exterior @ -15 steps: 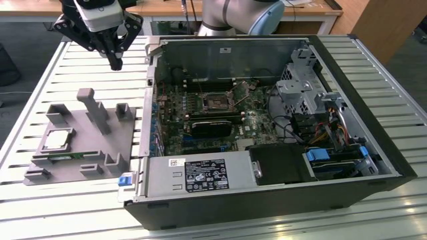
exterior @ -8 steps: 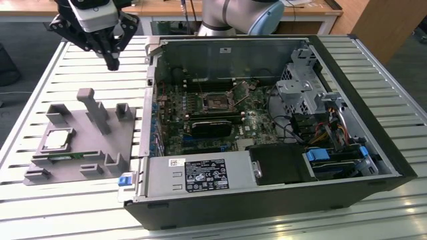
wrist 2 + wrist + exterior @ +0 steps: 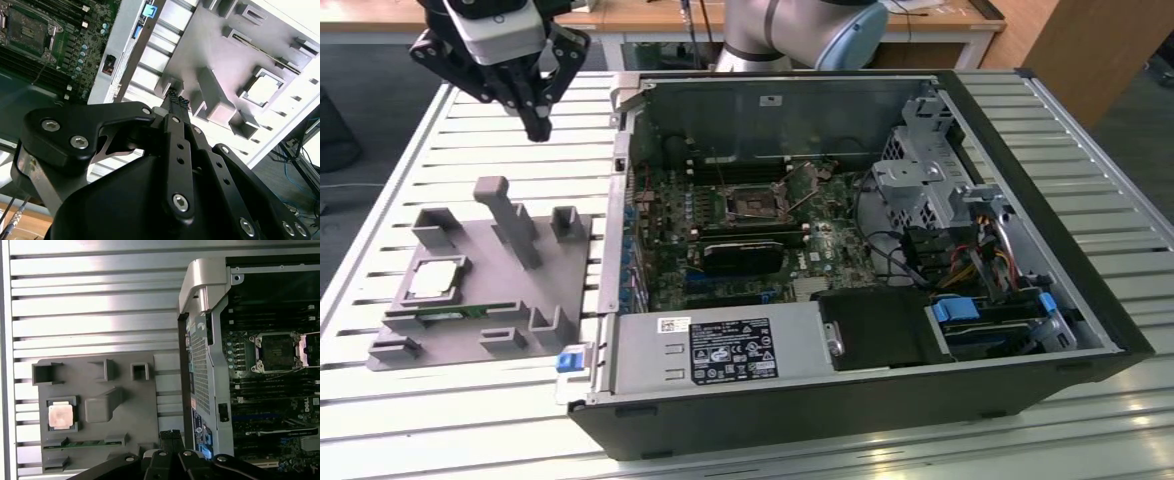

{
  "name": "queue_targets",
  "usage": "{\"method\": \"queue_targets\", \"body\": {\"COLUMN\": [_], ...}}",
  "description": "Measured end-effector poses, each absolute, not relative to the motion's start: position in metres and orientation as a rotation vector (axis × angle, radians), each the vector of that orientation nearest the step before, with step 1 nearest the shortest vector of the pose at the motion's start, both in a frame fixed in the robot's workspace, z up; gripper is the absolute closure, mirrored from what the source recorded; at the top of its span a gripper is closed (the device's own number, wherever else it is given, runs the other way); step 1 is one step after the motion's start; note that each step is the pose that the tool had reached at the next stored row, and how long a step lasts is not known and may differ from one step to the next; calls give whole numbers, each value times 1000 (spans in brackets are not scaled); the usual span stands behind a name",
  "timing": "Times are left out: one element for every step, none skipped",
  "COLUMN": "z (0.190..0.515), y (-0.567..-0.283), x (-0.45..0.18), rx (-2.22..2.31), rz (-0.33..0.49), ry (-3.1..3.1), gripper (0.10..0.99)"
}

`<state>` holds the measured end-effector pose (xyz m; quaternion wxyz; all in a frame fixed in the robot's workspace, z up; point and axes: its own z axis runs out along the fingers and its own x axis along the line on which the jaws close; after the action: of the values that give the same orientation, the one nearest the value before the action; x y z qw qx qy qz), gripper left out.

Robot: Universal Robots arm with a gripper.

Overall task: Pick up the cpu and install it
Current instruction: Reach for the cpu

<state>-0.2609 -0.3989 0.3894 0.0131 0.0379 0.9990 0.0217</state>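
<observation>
The cpu [image 3: 438, 277] is a small silver square lying flat in a recess of the grey plastic fixture [image 3: 520, 290] at the exterior view's left. It also shows in the first wrist view, cpu [image 3: 61, 416], and in the second, cpu [image 3: 263, 89]. My gripper [image 3: 536, 128] hangs high above the table, behind the fixture and well apart from the chip. Its fingers are shut with nothing between them, as the fingertips [image 3: 177, 100] show. The open processor socket [image 3: 754, 203] sits on the motherboard inside the case; the first wrist view has the socket [image 3: 276, 351] too.
The open computer case [image 3: 1067, 200] lies on a slatted metal table [image 3: 454, 140], its metal wall [image 3: 200, 340] standing between fixture and motherboard. A green memory stick [image 3: 82, 443] lies in a fixture slot. A black finned block [image 3: 744, 255] and the power supply [image 3: 720, 350] lie near the socket.
</observation>
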Motion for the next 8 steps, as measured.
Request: {"method": "queue_targets", "body": {"z": [389, 389, 389, 389, 389, 389, 389, 389], "y": [-399, -399, -399, -399, -399, -399, -399, -399], "x": [-262, -262, -263, -264, -265, -266, -266, -267], "rx": [118, 118, 118, 118, 118, 118, 118, 118], "rz": [68, 68, 68, 68, 68, 68, 68, 68], "ry": [3112, 3113, 3112, 3112, 3112, 3113, 3112, 3112], "gripper": [980, 980, 980, 980, 980, 980, 980, 980]}}
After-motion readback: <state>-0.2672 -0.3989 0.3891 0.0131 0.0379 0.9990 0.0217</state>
